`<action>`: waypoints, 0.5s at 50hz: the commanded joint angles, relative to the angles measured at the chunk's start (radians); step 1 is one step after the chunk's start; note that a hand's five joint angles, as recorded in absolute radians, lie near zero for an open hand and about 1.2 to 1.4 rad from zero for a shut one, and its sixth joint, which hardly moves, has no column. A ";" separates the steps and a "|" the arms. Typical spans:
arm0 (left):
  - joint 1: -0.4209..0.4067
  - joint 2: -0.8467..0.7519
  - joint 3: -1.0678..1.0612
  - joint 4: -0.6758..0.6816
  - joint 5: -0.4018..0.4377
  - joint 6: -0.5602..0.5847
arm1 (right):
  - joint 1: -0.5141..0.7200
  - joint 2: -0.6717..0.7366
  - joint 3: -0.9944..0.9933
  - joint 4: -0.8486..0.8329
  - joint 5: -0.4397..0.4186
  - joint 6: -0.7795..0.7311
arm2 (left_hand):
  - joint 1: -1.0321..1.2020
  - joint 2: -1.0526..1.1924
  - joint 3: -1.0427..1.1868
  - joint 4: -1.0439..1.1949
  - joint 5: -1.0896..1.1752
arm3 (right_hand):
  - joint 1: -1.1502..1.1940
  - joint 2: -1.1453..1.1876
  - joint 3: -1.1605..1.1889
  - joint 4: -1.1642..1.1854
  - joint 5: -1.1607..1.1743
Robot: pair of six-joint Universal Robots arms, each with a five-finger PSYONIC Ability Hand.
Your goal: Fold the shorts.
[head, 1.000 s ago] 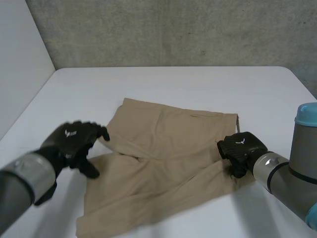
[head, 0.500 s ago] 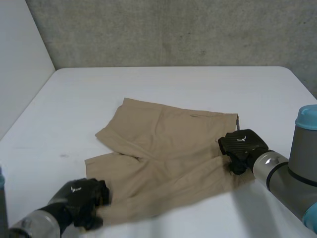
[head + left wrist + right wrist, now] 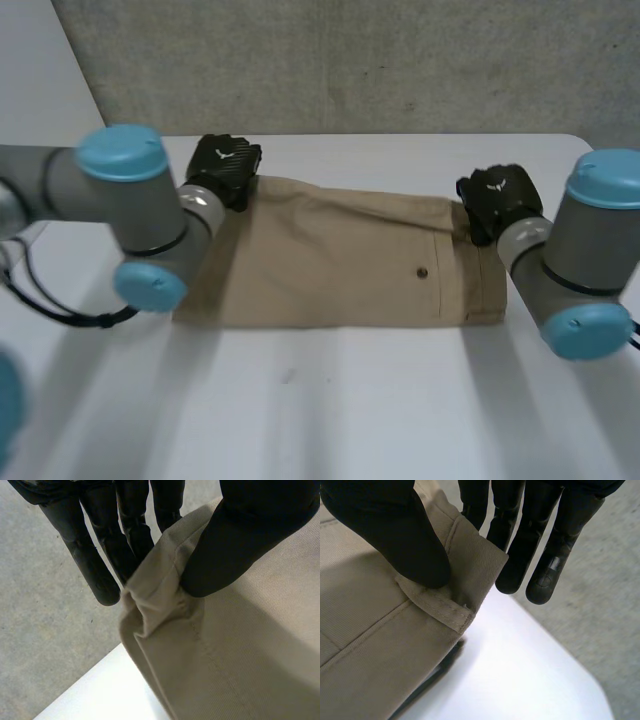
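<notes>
Pinching far corners of soft tan shorts (image 3: 340, 265) thumb-to-fingers with left hand (image 3: 225, 165) and right hand (image 3: 495, 195); likely light, limp, best gripped at stitched hems.

Looking down from the head camera, the left arm (image 3: 150, 215) sits right over the left end of the shorts (image 3: 330, 265), so that edge is covered. Right hand blocks only the far right corner. Left hand (image 3: 225, 165) and right hand (image 3: 497, 195) show their backs, grip underneath hidden. Small dark dot (image 3: 422, 272) on the fabric, button or rivet, can't tell. Both wrist cameras cut the shorts off.
</notes>
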 commanded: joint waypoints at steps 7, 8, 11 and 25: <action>-0.003 -0.439 0.550 0.012 -0.005 0.074 | 0.002 0.363 -0.318 -0.207 0.001 -0.160 | -0.960 -1.022 -1.012 -1.033 -0.982 | -0.588 -0.795 -0.812 -0.803 -0.769; -0.011 -0.443 0.550 0.020 -0.004 0.074 | 0.003 0.366 -0.327 -0.208 0.003 -0.160 | -0.960 -1.022 -1.012 -1.033 -0.982 | -0.803 -1.010 -1.027 -1.019 -0.984; -0.034 -0.436 0.527 0.018 -0.004 0.072 | 0.005 0.337 -0.326 -0.204 0.009 -0.142 | -0.960 -1.022 -1.012 -1.033 -0.982 | -0.803 -1.010 -1.027 -1.019 -0.984; -0.051 0.093 -0.149 -0.031 0.009 0.016 | -0.067 -0.100 0.056 0.178 -0.112 0.101 | -0.960 -1.022 -1.012 -1.033 -0.982 | -0.729 -0.936 -0.953 -0.944 -0.909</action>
